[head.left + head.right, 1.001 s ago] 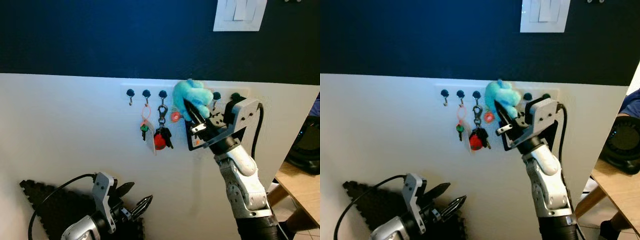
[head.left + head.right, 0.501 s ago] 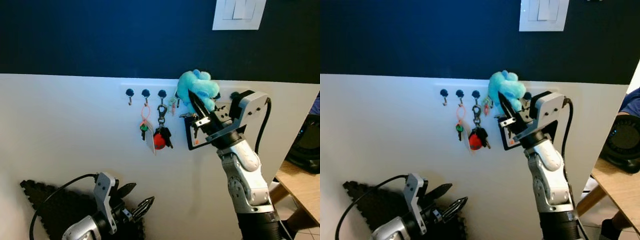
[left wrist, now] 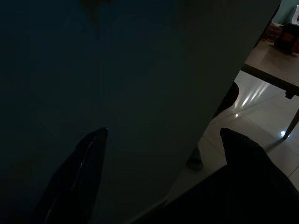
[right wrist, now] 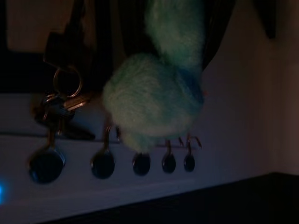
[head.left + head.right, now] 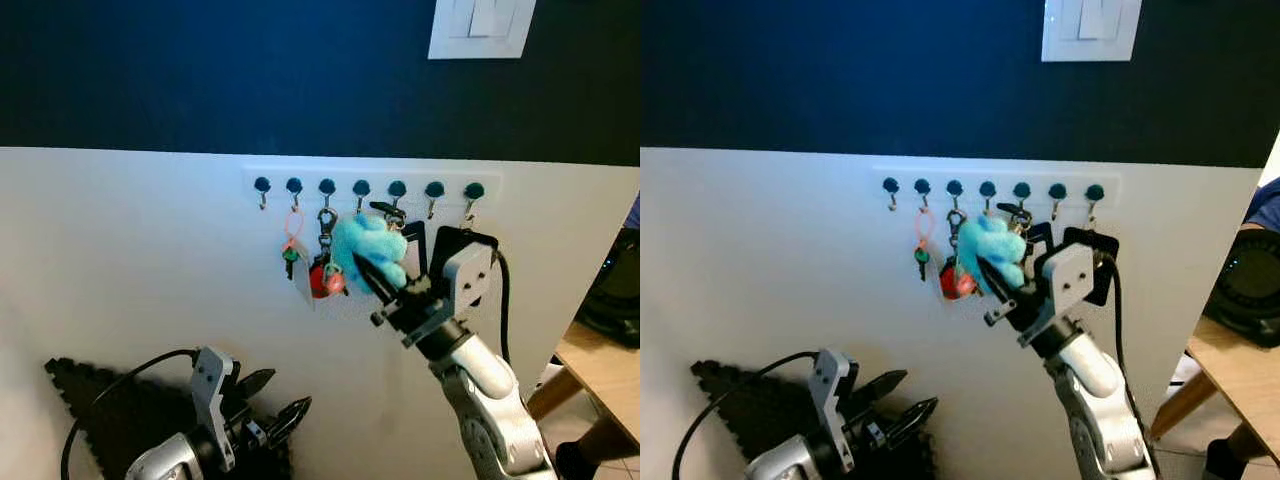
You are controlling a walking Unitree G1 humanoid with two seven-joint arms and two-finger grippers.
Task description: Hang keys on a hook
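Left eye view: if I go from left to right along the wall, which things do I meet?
Black floor mat → left end effector → orange-looped keys → red key fob → blue plush keychain → right end effector → wooden table.

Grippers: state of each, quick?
Left gripper: open, empty, low by the wall.
Right gripper: shut on the blue plush, just under the hook rail.

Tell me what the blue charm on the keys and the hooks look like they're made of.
Blue charm: soft plush, judging by its fuzzy, matte, lumpy surface. Hooks: thin curved wire, probably metal, under dark round glossy caps that could be plastic or enamel; too small to tell.
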